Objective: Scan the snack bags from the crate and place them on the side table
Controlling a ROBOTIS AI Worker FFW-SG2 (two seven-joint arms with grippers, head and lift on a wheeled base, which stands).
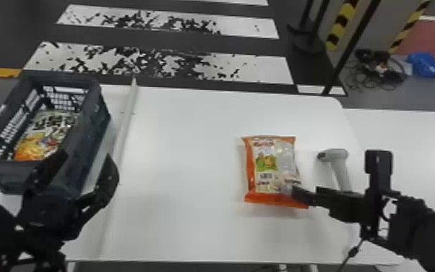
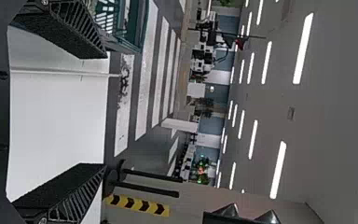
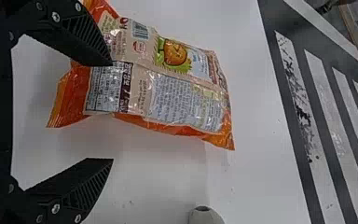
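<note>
Right tool (image 3: 112,112) stands wide, empty; left tool (image 2: 105,111) likewise. When taking the snack bag, presumably next, make sure its barcode (image 3: 140,31) remains uppermost.

Open tabletop (image 1: 184,144) between crate (image 1: 95,117) and orange snack bag (image 1: 271,166), scanner (image 1: 337,154) an obstacle just right of the bag

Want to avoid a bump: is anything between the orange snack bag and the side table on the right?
Yes: the scanner lies between the snack bag and the side table; the right arm also spans that gap.
</note>
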